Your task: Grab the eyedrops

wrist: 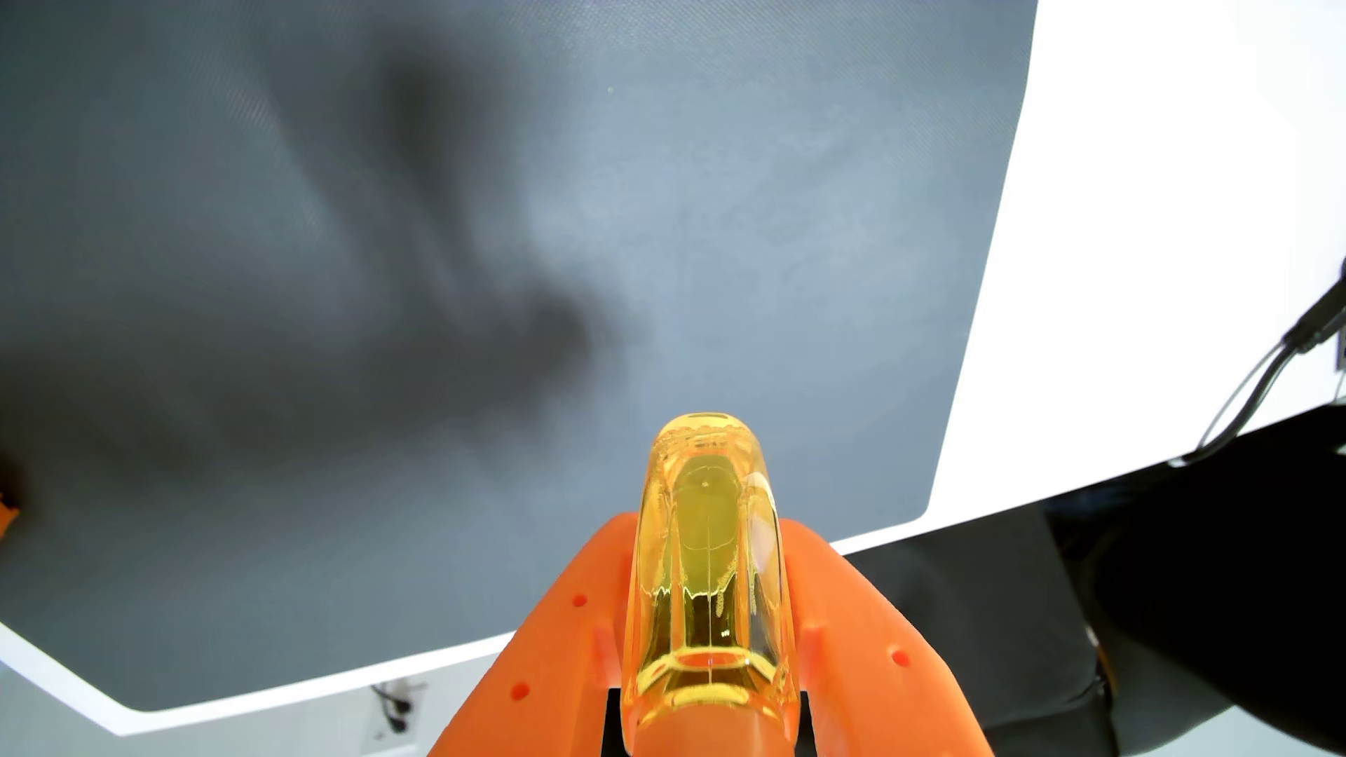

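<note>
While the wrist view looks down past the orange gripper [710, 553], its two fingers [561, 640] are closed snug on the eyedrops bottle [710, 582], one on each side, no gap visible between plastic and bottle. Bottle is clear yellow-amber, rounded end pointing away from the camera, yellow liquid visible inside. It sits well off the surface below; nothing touches its far end.

Landmark: dark grey mat [437, 291]. Bottle and gripper hang above the mat's near edge in this view, toward its lower-right corner. That corner is rounded. The mat lies on a white worktop [1165, 218], which shows as a broad band off the mat's right edge and a thin strip along its lower edge. Soft dark shadows fall across the mat's middle, up and left of the bottle; their shape is too blurred to read.

Right of the mat, past the white band, a thin dark cable [1253, 378] loops near the frame's right edge, over the worktop edge. Below the mat's lower-right corner, beyond the worktop edge, there is a dark mass [1202, 568]; cannot tell what it is. Below the mat's lower edge, left of the gripper, a small dark fitting [397, 702] sits on a pale surface, too small to identify. A sliver of orange [6, 509] shows at the mat's far left edge.
</note>
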